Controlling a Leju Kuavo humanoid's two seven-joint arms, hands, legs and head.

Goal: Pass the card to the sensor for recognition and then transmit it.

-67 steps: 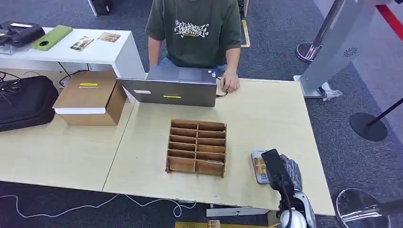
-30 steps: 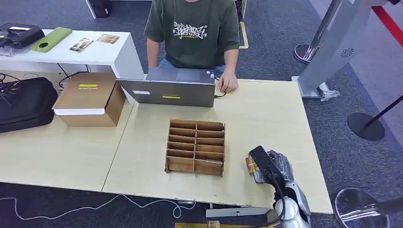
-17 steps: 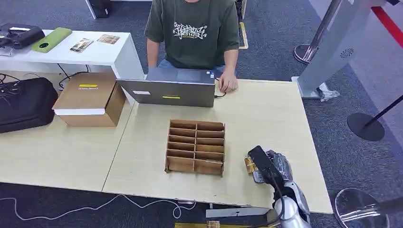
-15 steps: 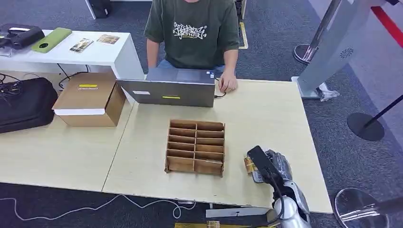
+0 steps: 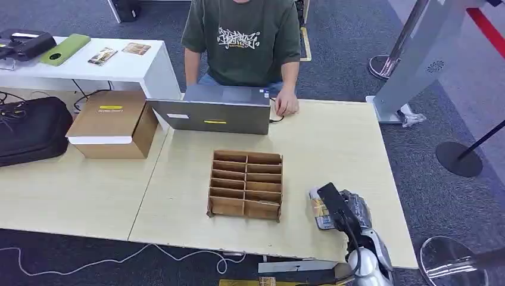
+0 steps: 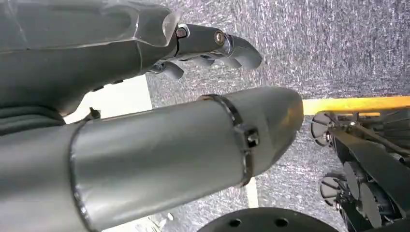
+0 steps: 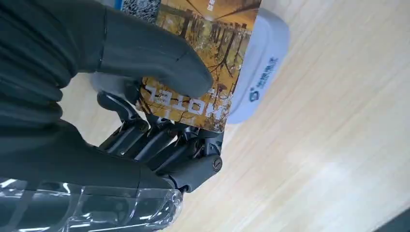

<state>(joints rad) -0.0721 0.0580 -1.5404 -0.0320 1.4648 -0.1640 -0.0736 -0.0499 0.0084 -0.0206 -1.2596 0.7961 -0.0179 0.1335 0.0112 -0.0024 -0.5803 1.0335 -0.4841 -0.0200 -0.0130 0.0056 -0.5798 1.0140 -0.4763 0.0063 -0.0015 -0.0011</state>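
My right hand (image 5: 352, 210) is low over the right front part of the light wooden table (image 5: 333, 149). Its thumb (image 7: 145, 53) and fingers pinch a yellow-brown picture card (image 7: 203, 63). The card (image 5: 318, 210) lies flat over a small white-grey sensor pad (image 7: 261, 63), covering most of it. The pad (image 5: 323, 223) sits on the table just right of the wooden divider box (image 5: 245, 185). My left hand (image 6: 208, 43) hangs over grey carpet with its fingers loosely curved and nothing in it.
A person (image 5: 241, 42) sits behind a grey laptop (image 5: 214, 110) at the table's far edge, one hand resting beside it. A cardboard box (image 5: 113, 122) and a black bag (image 5: 30, 128) are at the left. The table's right edge (image 5: 402, 202) is close to my right hand.
My right hand carried the card a little left, toward the divider box, then came back right. The card now lies more squarely over the sensor pad.
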